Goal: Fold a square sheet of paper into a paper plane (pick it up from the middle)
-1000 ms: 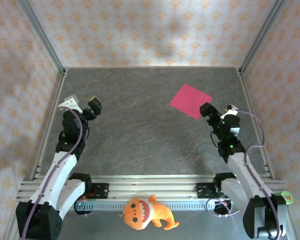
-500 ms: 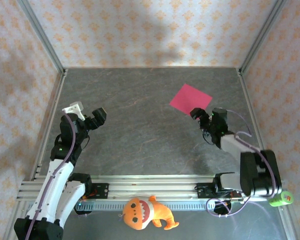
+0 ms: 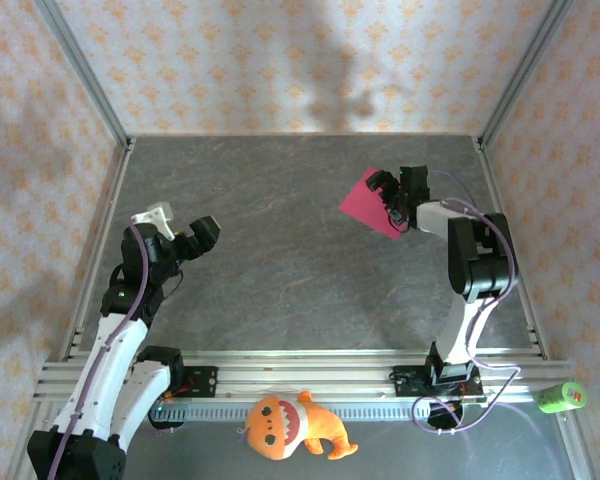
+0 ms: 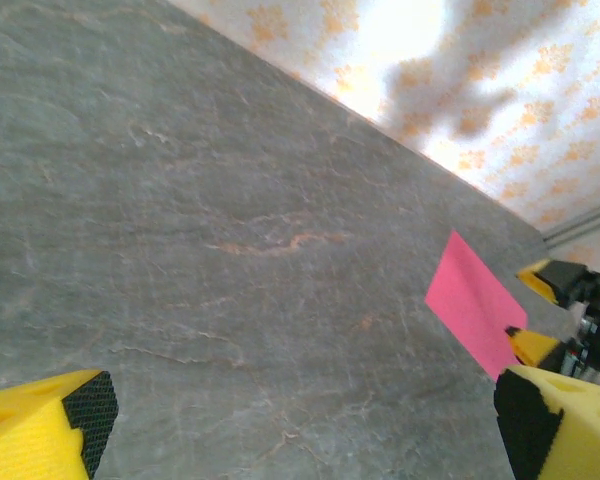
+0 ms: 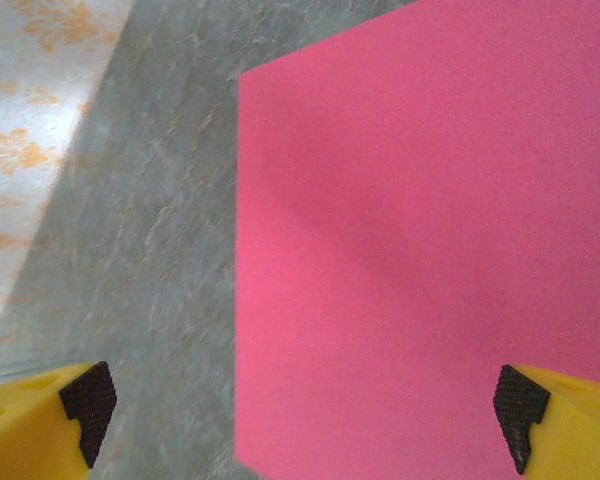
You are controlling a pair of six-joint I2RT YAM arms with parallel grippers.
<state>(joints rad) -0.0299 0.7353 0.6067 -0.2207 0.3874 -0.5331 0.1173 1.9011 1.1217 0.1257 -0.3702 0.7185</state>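
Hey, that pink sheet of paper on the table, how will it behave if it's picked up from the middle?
Likely floppy: the pink sheet looks thin and lies flat, so its edges should droop from a middle pinch. Probably very light, so it may slide on the smooth table before the open right gripper catches it.

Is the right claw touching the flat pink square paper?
Cannot tell. Right wrist view: the open right gripper hangs over the pink square sheet of paper, its height unclear.
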